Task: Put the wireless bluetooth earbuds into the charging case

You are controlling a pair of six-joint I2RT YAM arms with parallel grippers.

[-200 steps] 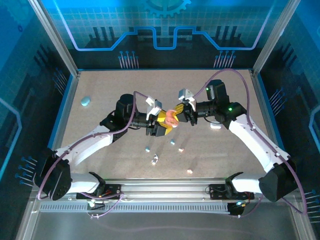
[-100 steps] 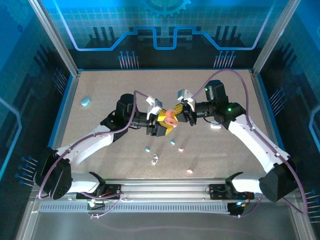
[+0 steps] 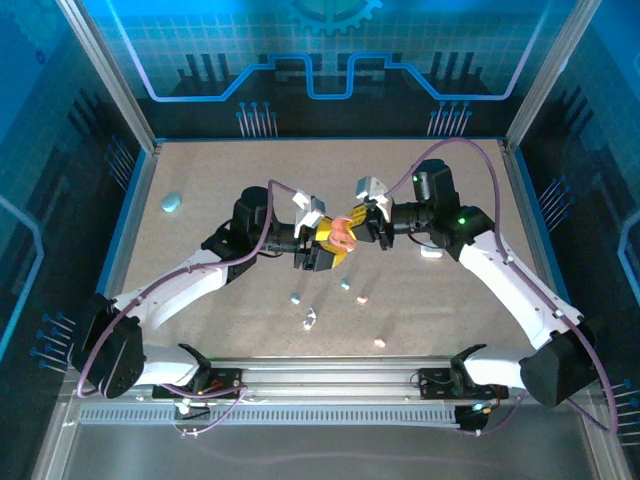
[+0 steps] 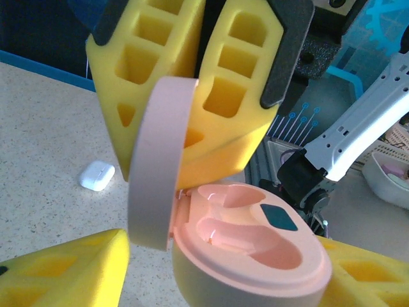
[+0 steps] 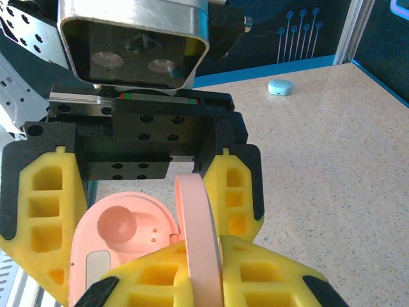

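From above, we've got the pink case (image 3: 345,233) held over the middle of the bench (image 3: 220,170), well apart from every rim. Both arms reach inward, elbows out. The left pincer (image 3: 333,247) is open around the case's base and the right pincer (image 3: 364,224) pinches its lid. Loose earbuds (image 3: 345,284) lie nearer the arm bases than the pink case.

On the left wrist, we see the lid upright, both sockets showing, and a white case (image 4: 97,175) left of the pink case.

On the right wrist, a light blue case (image 5: 280,87) sits far beyond the pink case, by the bench edge.

pink charging case (image 4: 249,249): open, lid upright, held above table (image 3: 190,190) | earbuds (image 3: 345,284): scattered loose on table
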